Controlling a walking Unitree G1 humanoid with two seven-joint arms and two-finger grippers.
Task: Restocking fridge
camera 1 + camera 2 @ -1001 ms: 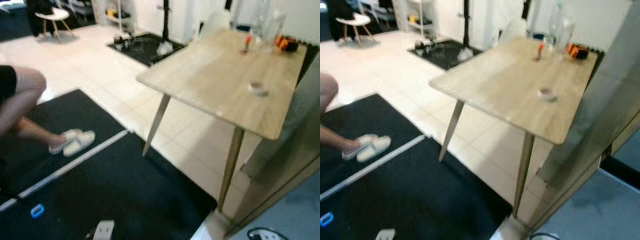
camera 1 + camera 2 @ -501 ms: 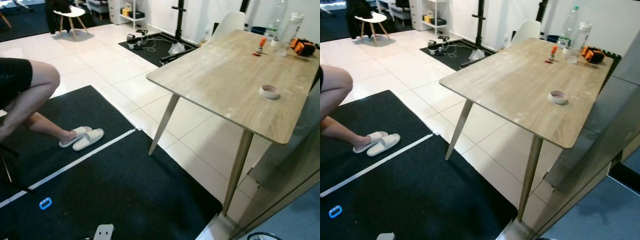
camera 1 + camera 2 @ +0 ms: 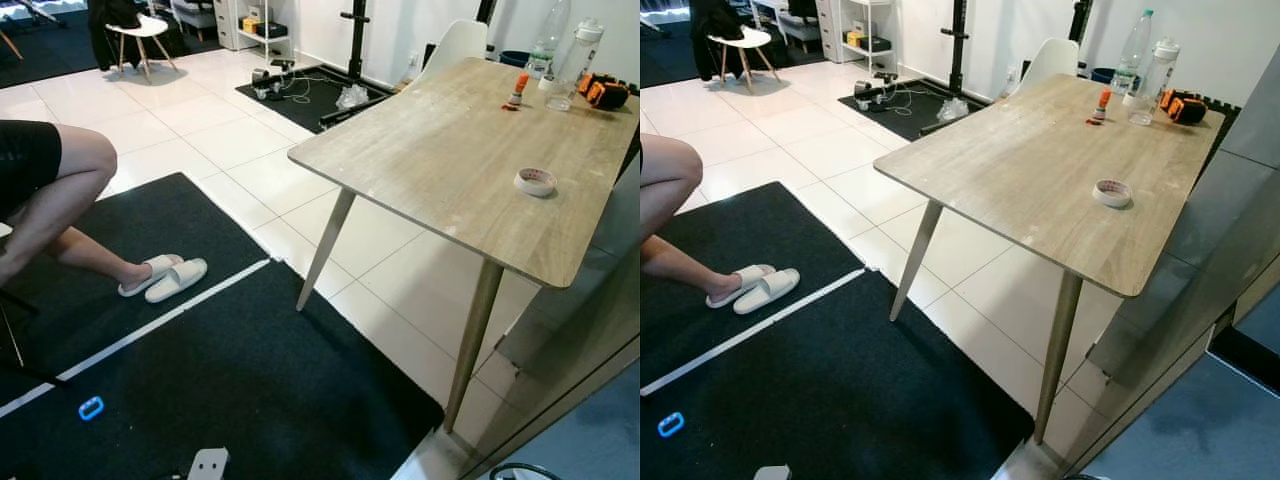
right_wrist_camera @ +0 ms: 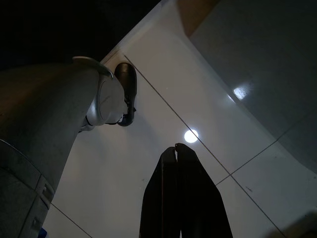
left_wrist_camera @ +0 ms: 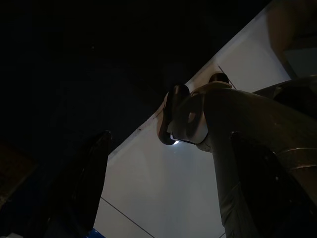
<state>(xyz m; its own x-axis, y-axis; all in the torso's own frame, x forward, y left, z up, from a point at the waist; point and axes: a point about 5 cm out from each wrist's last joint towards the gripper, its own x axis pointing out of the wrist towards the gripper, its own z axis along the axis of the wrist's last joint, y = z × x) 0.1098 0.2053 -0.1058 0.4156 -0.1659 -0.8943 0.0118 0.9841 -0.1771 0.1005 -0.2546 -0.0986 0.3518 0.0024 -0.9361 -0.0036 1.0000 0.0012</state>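
A light wooden table (image 3: 450, 150) stands ahead on the right. At its far end are a clear plastic bottle (image 3: 545, 45) and a white-capped bottle (image 3: 580, 45), both upright. Beside them are a small orange-capped stick (image 3: 519, 88) and an orange-and-black tool (image 3: 603, 93). A roll of tape (image 3: 535, 181) lies nearer the front edge. My right gripper (image 4: 176, 147) hangs shut and empty over white floor tiles, next to my own leg (image 4: 59, 114). My left gripper (image 5: 101, 141) hangs idle in the dark.
A tall grey panel (image 3: 1230, 230) rises close on the right, past the table. A seated person's legs (image 3: 60, 190) and white slippers (image 3: 163, 277) are on the black mat (image 3: 250, 390) to my left. A white chair (image 3: 455, 45) stands behind the table.
The head views were blurred a second ago and are sharp now, shifted a little as the camera moved. Nothing on the table has moved.
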